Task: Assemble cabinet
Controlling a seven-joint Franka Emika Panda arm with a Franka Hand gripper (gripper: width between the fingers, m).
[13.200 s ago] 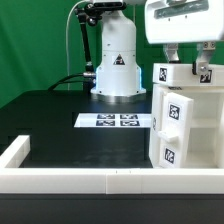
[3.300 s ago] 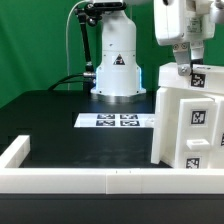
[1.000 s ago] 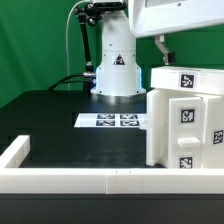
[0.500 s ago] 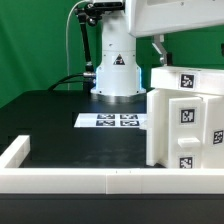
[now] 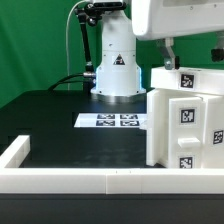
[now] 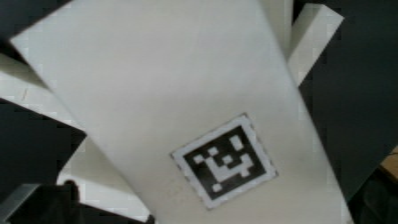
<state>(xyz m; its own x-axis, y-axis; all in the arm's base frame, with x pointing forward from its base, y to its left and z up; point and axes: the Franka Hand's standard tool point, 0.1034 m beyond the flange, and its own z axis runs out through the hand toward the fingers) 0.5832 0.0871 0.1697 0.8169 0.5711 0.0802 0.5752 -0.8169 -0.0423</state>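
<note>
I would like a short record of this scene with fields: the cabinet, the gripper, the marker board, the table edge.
cabinet: white boxy body with square tags, standing at the exterior view's right
gripper: open, above the cabinet, holding nothing
marker board: flat white strip lying on the black table, at the exterior view's left of the cabinet
table edge: low white rim along the near side
wrist view: a white tagged panel fills the picture

white cabinet (black-and-white tags), black table
</note>
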